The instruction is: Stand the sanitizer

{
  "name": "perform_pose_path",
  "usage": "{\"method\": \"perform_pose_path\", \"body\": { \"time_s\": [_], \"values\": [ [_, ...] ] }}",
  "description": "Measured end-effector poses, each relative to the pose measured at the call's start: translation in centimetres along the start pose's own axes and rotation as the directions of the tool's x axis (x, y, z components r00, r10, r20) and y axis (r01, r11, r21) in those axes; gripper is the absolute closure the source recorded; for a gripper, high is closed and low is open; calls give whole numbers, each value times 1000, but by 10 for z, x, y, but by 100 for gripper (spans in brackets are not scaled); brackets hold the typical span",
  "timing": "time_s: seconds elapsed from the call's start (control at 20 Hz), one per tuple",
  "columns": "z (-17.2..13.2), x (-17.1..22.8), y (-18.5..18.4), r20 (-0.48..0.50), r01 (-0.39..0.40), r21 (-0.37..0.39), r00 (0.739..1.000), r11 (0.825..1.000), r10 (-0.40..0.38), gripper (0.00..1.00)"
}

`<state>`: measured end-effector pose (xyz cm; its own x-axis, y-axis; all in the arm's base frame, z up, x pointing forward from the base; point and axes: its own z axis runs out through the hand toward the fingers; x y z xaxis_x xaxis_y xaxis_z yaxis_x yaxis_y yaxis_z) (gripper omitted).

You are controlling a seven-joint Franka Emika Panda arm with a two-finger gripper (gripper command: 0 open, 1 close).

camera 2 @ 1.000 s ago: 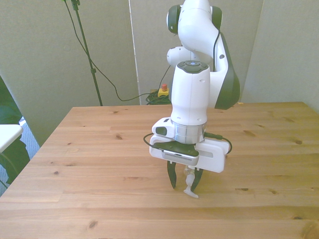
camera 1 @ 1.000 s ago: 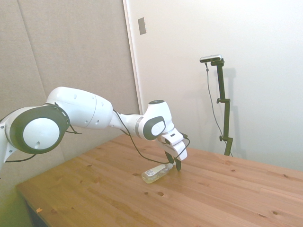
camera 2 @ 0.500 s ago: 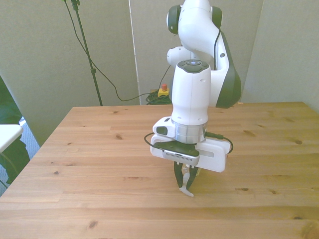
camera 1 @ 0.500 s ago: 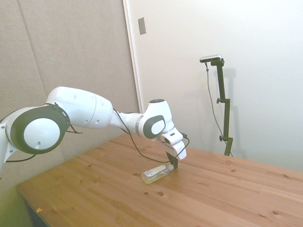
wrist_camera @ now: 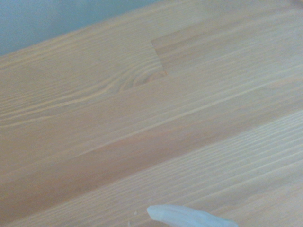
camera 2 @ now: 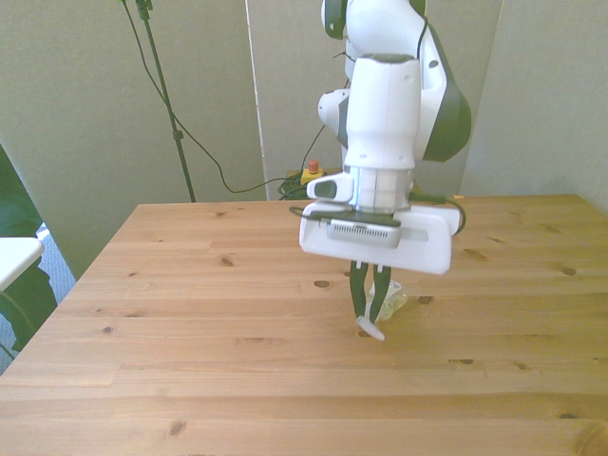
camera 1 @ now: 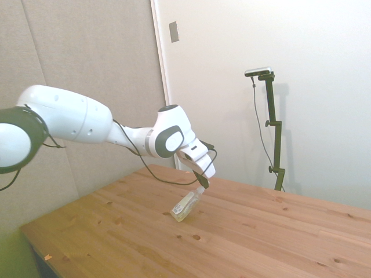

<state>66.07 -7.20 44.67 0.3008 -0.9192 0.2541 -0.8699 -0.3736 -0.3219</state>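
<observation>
Lifting: the white Franka arm's two-finger hand [camera 1: 202, 184] grips the pump end of the small clear plastic sanitizer bottle with yellowish liquid [camera 1: 185, 205], fingers drawn narrow around it.
Change: a second ago the bottle lay flat on the wooden table [camera 1: 278, 231] with the fingers spread either side of its nozzle; half a second ago they had closed; now the arm has risen and swung back, and the nozzle end has come up with it.
Bottle: tilted in the side view, base low and apparently touching the boards, top raised toward the hand.
Front view: the hand [camera 2: 370, 306] hangs below the white wrist block, the clear nozzle [camera 2: 370, 330] poking out beneath the dark fingers, the bottle's body [camera 2: 393, 300] just behind them.
Wrist view: only a blurred pale tip [wrist_camera: 187, 216] over wood grain.
Meaning: the grasp appears to have held and the tipping-up is under way; the bottle is not yet upright, and release would be premature.
</observation>
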Motion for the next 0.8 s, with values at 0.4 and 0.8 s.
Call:
{"method": "perform_pose_path", "body": {
  "time_s": [0.4, 0.8],
  "values": [
    [-77, -56, 40, -191, 21, 148, 982, 989, 8, 100],
    [-76, -28, 51, -416, -63, 262, 893, 963, 171, 100]
  ]
}}
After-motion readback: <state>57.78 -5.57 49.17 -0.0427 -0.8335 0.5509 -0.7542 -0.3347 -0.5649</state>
